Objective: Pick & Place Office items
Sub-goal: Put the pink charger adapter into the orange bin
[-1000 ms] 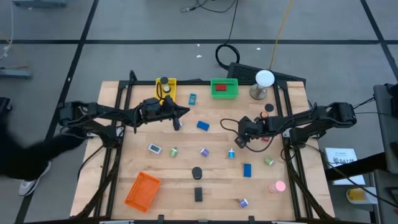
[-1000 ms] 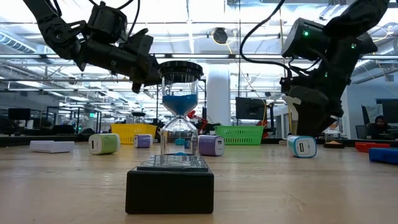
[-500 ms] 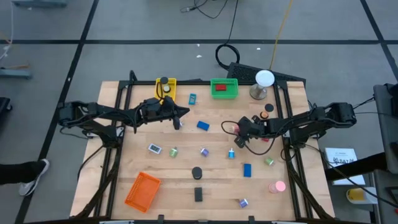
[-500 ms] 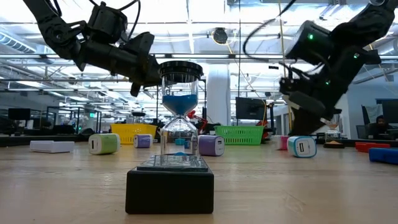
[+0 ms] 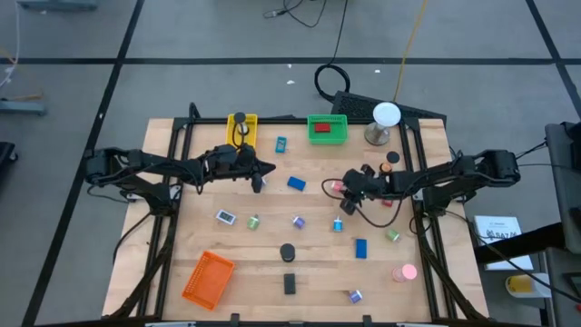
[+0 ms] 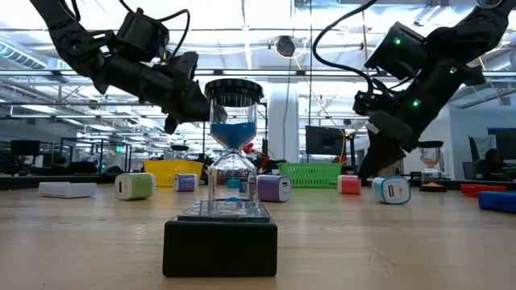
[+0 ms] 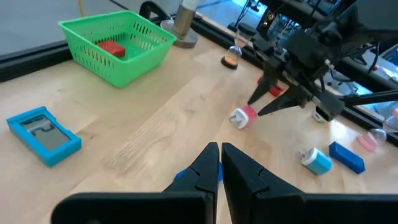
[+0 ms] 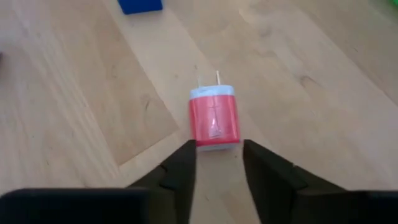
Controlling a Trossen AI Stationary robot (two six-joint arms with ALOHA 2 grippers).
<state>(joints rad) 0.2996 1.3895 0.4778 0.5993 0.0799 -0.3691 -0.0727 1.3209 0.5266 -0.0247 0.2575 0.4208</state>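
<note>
The right end effector [image 8: 214,163], fingers apart, has moved up to the small red plug-shaped block [image 8: 214,119], now lying free on the wooden worktop [image 5: 272,263]; regrasp needed. The left end effector [image 7: 220,163] hovers, fingers together.

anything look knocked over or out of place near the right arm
The red charger plug lies on its side on the bare table, prongs pointing sideways, just ahead of the open right pincer and not gripped. Otherwise, nothing looks spilled or damaged.

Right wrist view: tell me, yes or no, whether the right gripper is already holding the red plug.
No. The red plug lies on the table just beyond the right gripper, whose fingers stand apart and short of it.
</note>
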